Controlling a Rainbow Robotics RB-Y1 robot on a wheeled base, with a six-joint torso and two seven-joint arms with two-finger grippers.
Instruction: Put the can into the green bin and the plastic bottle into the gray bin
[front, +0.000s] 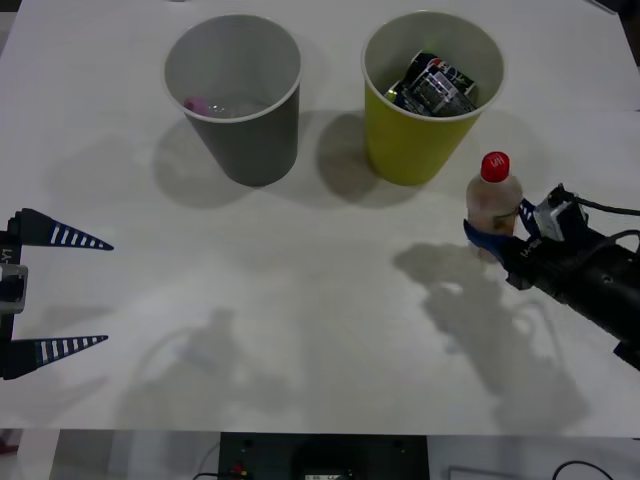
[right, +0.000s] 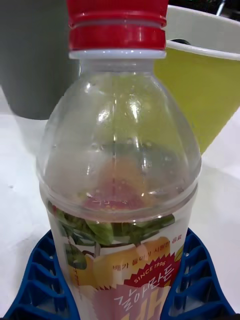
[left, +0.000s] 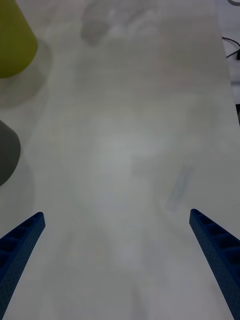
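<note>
The plastic bottle (front: 494, 200) (right: 117, 165), clear with a red cap and a peach label, is held upright above the white table (front: 300, 300) to the right of the green bin (front: 425, 95) (right: 200, 90). My right gripper (front: 497, 236) (right: 120, 237) is shut on the bottle's lower body, a blue finger pressed against each side. A dark can (front: 436, 85) lies inside the green bin. Left of it stands the gray bin (front: 240, 95) (right: 35, 60). My left gripper (front: 108, 292) (left: 116, 215) hangs open at the table's left side, holding nothing.
A clear bottle with a pink cap (front: 200, 103) lies at the bottom of the gray bin. In the left wrist view the green bin (left: 12, 45) and gray bin (left: 7, 150) show far off. Bare tabletop spreads before the bins.
</note>
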